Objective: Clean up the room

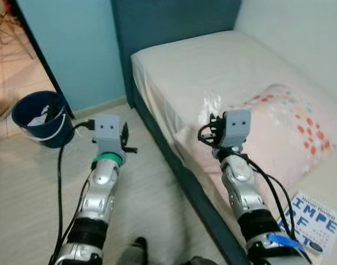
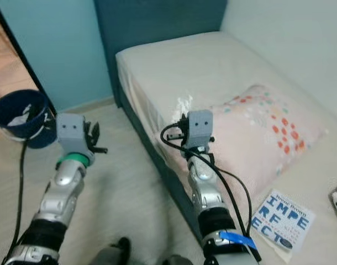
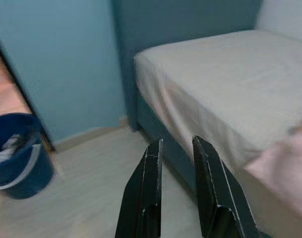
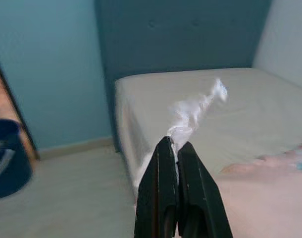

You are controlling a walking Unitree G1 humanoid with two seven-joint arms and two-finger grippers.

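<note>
Right hand (image 4: 173, 146) pinching clear plastic wrapper (image 4: 193, 110), book (image 2: 280, 217) reading "IMPE"

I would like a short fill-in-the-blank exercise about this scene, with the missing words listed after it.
1. The right gripper is shut on a piece of clear ____.
2. The pillow lies on the ____.
3. The bucket on the floor is ____ in colour.
4. The left gripper is open and holds ____.

Missing words: plastic; bed; blue; nothing
</note>
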